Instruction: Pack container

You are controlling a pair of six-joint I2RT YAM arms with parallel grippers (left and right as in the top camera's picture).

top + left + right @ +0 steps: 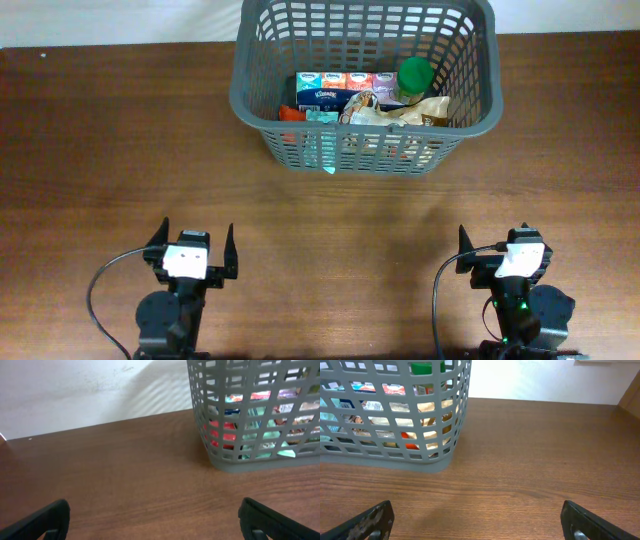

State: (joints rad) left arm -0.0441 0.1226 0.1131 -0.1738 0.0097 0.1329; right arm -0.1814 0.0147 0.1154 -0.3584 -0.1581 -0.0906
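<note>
The dark grey lattice basket [262, 118] stands at the far middle of the wooden table. Inside lie a blue tissue pack [320, 92], a green-capped bottle [414, 74], a tan crinkled bag [395, 110] and a red packet [289, 112]. The basket also shows in the left wrist view [220, 462] and the right wrist view [395, 457]. My left gripper [197, 245] is open and empty near the front left, far from the basket. My right gripper [495, 245] is open and empty near the front right.
A white wall [75, 395] runs behind the table's far edge. Bare wood [330, 260] lies between the grippers and the basket.
</note>
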